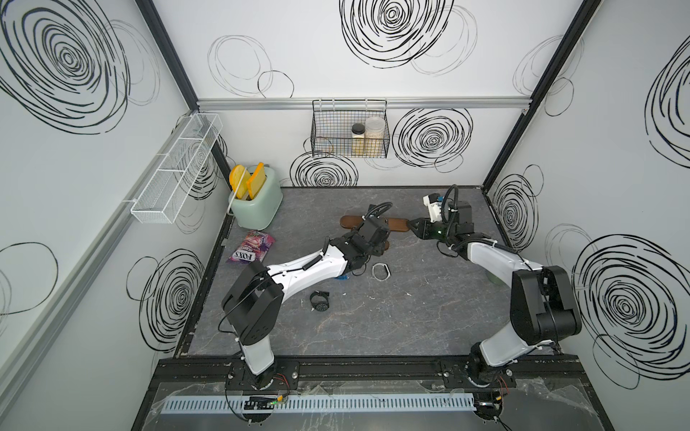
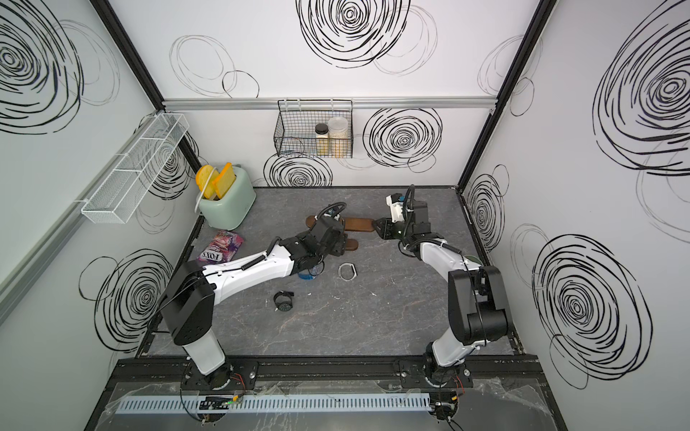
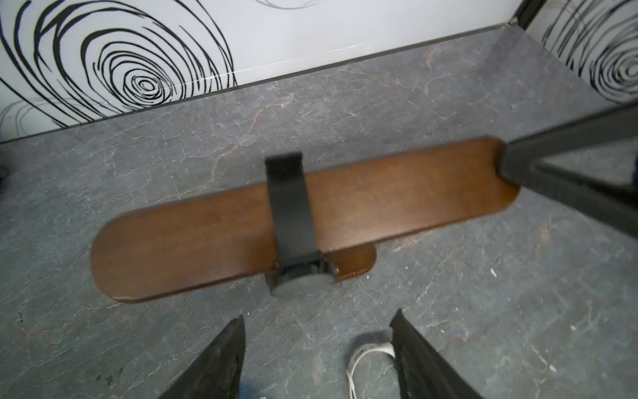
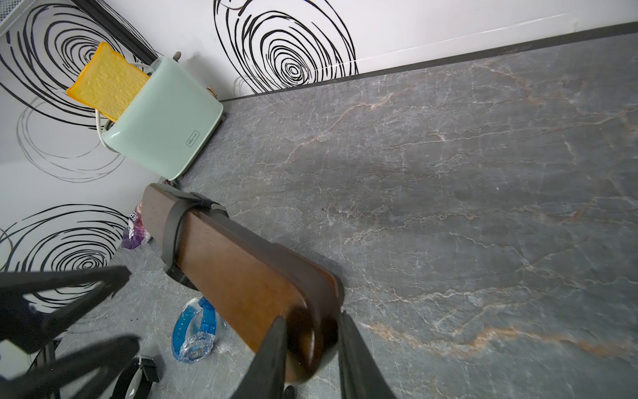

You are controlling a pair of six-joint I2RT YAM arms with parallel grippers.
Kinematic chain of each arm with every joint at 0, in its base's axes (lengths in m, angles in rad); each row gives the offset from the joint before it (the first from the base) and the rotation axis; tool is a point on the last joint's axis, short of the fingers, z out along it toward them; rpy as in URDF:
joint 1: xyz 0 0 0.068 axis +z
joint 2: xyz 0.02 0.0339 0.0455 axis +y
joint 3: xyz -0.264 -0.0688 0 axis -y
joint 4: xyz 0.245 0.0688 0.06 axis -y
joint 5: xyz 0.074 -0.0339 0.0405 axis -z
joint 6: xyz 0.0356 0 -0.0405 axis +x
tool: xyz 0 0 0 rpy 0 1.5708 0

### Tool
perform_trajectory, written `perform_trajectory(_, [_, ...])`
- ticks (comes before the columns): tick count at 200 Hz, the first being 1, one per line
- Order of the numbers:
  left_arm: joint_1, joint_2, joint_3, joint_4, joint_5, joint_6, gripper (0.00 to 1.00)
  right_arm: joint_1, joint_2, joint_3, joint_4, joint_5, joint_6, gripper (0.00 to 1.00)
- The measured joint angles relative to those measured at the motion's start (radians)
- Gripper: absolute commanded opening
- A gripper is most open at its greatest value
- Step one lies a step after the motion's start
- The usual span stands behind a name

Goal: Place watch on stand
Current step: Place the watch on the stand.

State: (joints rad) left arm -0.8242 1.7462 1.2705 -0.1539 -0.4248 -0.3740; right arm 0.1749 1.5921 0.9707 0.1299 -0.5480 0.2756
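Wrapping stand (image 3: 397, 197), watch (image 3: 291, 221) beyond left claw (image 3: 319, 316)

In both top views the left arm (image 1: 310, 261) (image 2: 261, 263) covers the middle of the stand (image 1: 397, 225) (image 2: 360, 225), hiding the black watch (image 3: 291, 207) strapped around its bar. The face of that watch is blurred in the left wrist view. The blue watch (image 2: 307, 276) lies mostly under that arm's forearm. The white watch (image 3: 373, 347) is cut off at the picture's edge. The stand's end at the right gripper (image 4: 312, 317) is smeared, perhaps by closeness.

1 watch (image 3: 291, 207) wraps the stand (image 3: 397, 197) mid-bar; 3 other watches (image 1: 320, 300) lie on the table (image 1: 410, 317) before it.
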Motion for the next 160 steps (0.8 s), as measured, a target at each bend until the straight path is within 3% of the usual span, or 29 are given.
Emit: perform_trajectory(160, [0.01,0.057,-0.046,0.133,-0.035,-0.016,0.74,0.0,0.0,0.0,0.0,-0.003,0.0,0.28])
